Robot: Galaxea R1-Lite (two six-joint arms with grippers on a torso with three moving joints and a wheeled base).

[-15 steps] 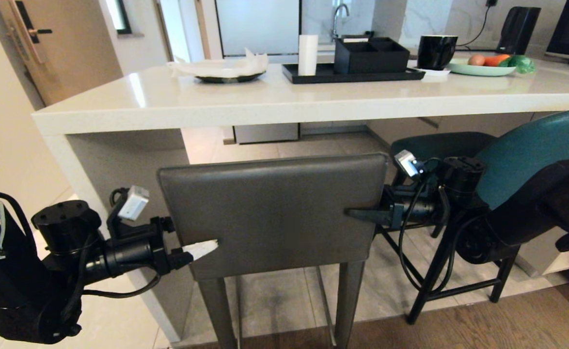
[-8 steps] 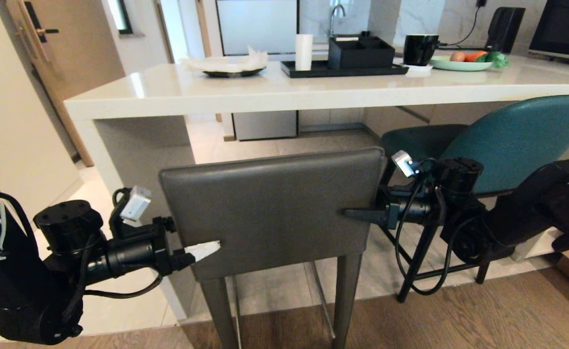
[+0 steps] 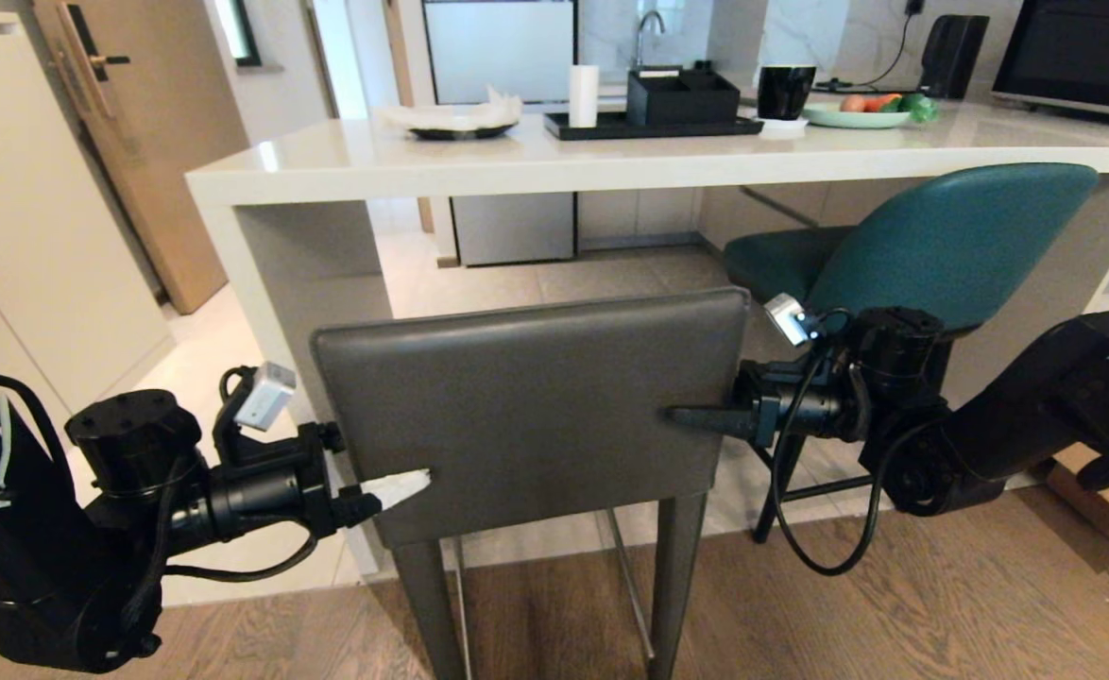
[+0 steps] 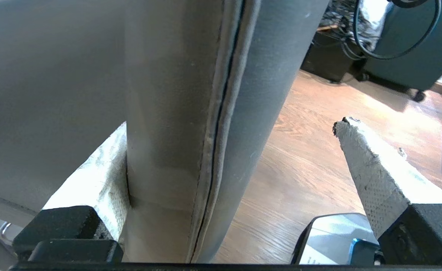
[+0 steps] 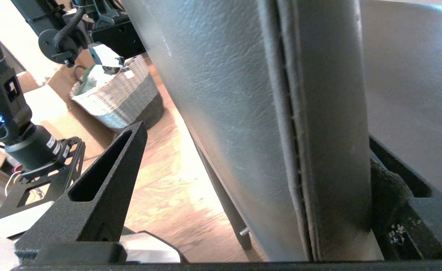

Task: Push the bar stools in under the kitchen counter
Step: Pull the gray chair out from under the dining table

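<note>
The dark grey bar stool point(image 3: 536, 406) stands right in front of me, its low back facing me, out from the kitchen counter point(image 3: 517, 161). My left gripper point(image 3: 413, 477) is open and straddles the back's left edge. In the left wrist view one white finger point(image 4: 93, 177) lies against the leather point(image 4: 176, 113) and the other point(image 4: 360, 158) stands clear. My right gripper point(image 3: 687, 411) is open astride the right edge, the leather point(image 5: 243, 94) filling its wrist view. The teal bar stool point(image 3: 951, 236) stands to the right, its seat partly under the counter.
On the counter are a plate point(image 3: 451, 127), a black tray point(image 3: 649, 125) with a box and a paper roll, a black mug point(image 3: 786, 92) and a dish of vegetables point(image 3: 857, 113). A wicker basket point(image 5: 115, 94) sits on the wood floor behind me. A door point(image 3: 139, 142) is at the left.
The whole head view has shifted: the camera has backed away, so the counter and teal stool look farther off. The grey stool keeps its place between my open grippers.
</note>
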